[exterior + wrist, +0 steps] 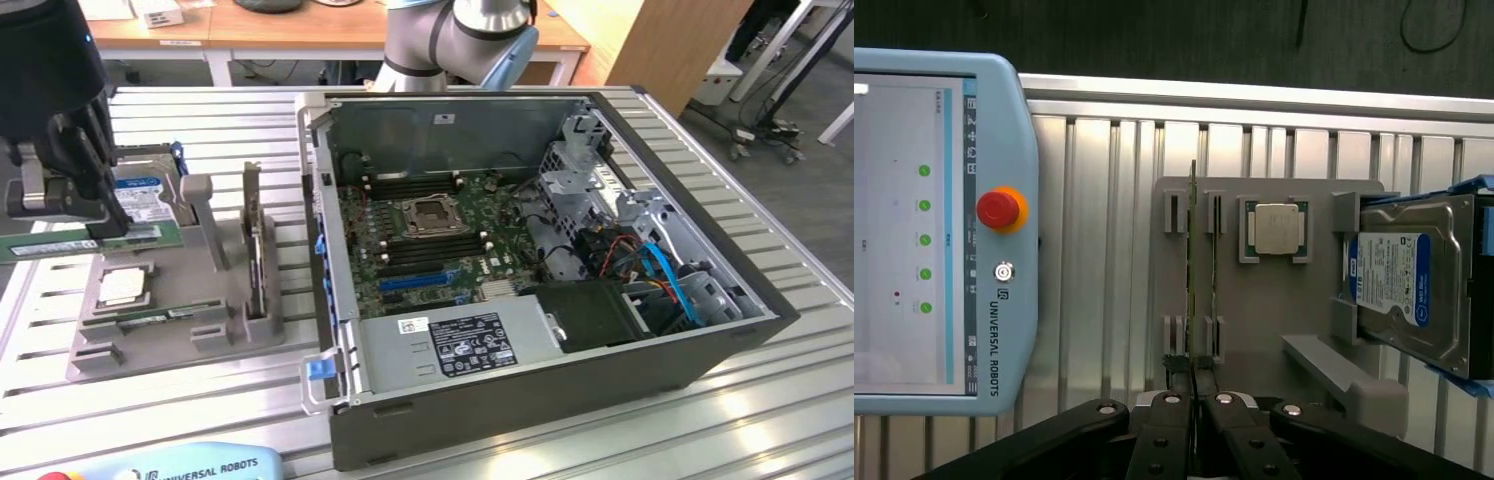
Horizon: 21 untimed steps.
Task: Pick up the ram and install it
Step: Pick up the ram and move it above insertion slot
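- Closest to the wrist camera is the gripper [1194, 385]. Its black fingers [1172, 420] are pinched narrow on the ram [1194, 260], which is seen edge-on as a thin green line running away from them.
- In the exterior view the gripper [64, 215] hangs at the exterior view's left, and the ram [134, 238] stands on edge in its grip, long side level.
- The ram appears raised over the grey fixture [200, 300], in front of the hard drive [147, 200], and it is well apart from the case [534, 400].
- In the wrist view the ram's edge lines up between the paired slot posts of the fixture [1274, 300].
- A square silver CPU [1276, 228] sits in its pocket on the fixture, just beside the ram's line. In the exterior view the CPU [120, 285] lies below the held ram.
- The hard drive [1409, 285], with a blue-white label, leans tilted in the fixture's far holder.
- The case lies open on the slatted table [174, 400], with the motherboard [400, 250] facing up. Dark memory slots [400, 185] run beside the socket [434, 215].
- A pendant [174, 465] rests at the table's near edge. In the wrist view the pendant [934, 230] shows a red button [999, 208].
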{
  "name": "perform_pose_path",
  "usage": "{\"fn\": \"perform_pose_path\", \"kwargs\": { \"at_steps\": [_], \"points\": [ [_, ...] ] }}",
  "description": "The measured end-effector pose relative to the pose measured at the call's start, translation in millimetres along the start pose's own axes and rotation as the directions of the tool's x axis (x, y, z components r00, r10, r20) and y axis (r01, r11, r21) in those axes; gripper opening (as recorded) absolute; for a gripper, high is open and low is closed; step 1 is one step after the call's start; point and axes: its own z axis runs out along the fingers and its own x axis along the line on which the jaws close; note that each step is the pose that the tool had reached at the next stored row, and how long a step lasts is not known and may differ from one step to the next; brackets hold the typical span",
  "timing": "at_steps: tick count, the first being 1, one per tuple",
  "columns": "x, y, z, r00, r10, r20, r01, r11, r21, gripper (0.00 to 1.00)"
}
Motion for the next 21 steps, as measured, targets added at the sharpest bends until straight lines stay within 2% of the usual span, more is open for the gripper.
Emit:
{"fn": "perform_pose_path", "kwargs": {
  "at_steps": [16,21],
  "points": [
    [-0.5,0.8,-24.3,1.0000,0.000,0.0000,0.000,1.0000,0.0000,0.12],
    [-0.5,0.8,-25.0,1.0000,0.000,-0.0001,0.000,1.0000,0.0000,0.12]
  ]
}}
